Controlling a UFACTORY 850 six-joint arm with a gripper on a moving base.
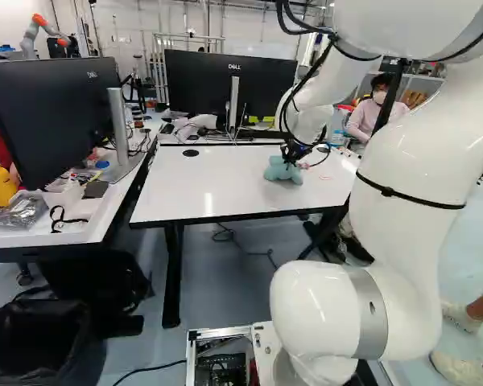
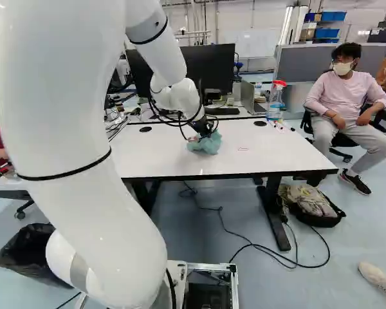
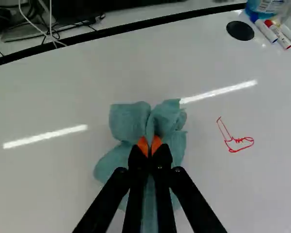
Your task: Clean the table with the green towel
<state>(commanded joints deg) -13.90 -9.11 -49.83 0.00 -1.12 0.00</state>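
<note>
I have the gripper pinched on a fold of the green towel, which is bunched mid-worktop, between the near and far edges. A red drawing sits near it, towards the right edge. Markers and a bottle stand by the far right corner. Its underside seems to touch the worktop, though the folds hide the contact from me.

The towel lies on the desk. In the right base view, a drawing on the desktop is right of the towel, and pens lie beside a bottle near the far edge. A monitor and laptop stand behind. In the left base view, a side desk is at left, a bin on the floor before it.
</note>
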